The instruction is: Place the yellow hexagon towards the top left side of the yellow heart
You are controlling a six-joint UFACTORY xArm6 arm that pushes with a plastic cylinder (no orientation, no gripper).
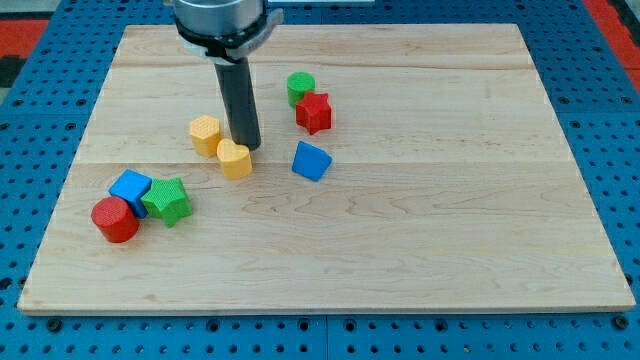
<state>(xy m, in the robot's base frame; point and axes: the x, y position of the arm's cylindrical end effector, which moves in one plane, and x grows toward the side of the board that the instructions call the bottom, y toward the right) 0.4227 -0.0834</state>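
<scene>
The yellow hexagon (pixel 205 134) lies on the wooden board (pixel 420 230), left of centre. The yellow heart (pixel 235 158) lies just below and to the right of it, nearly touching it. My tip (pixel 245 148) stands at the heart's upper right edge, to the right of the hexagon. The dark rod rises from there to the view's top.
A green cylinder (pixel 301 88) and a red star (pixel 313 112) sit together right of the rod. A blue cube (pixel 311 160) lies right of the heart. At lower left cluster a blue cube (pixel 130 189), a green star (pixel 167 201) and a red cylinder (pixel 115 219).
</scene>
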